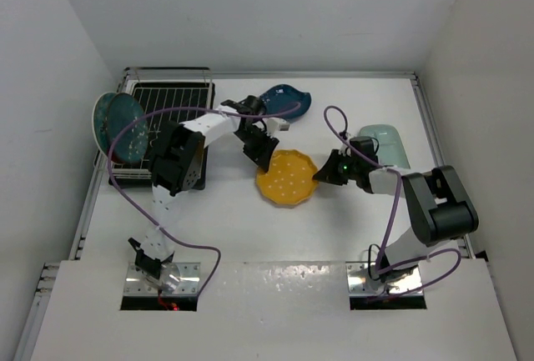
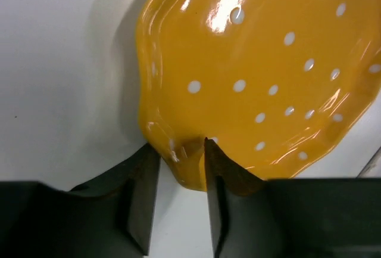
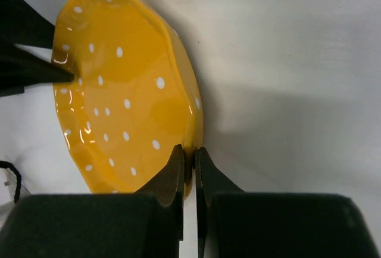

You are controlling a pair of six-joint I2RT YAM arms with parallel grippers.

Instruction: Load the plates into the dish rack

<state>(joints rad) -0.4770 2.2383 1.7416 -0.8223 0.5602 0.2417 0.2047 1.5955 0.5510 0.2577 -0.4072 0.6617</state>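
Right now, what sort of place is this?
Likely a lab robot cell, not a kitchen: plain white walls box in a white table, with two bolted arms, a dish rack and a yellow plate.

Scalloped plate (image 1: 288, 179) mid table (image 1: 250, 236); leaf plate (image 1: 284, 97) behind it, oblong plate (image 1: 388, 140) right, rack (image 1: 171, 98) far left, round plates (image 1: 117, 127) at its left edge.

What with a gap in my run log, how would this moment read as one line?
right end effector: shut on yellow plate rim | left end effector: astride opposite rim, grip unclear | rack: two round plates standing
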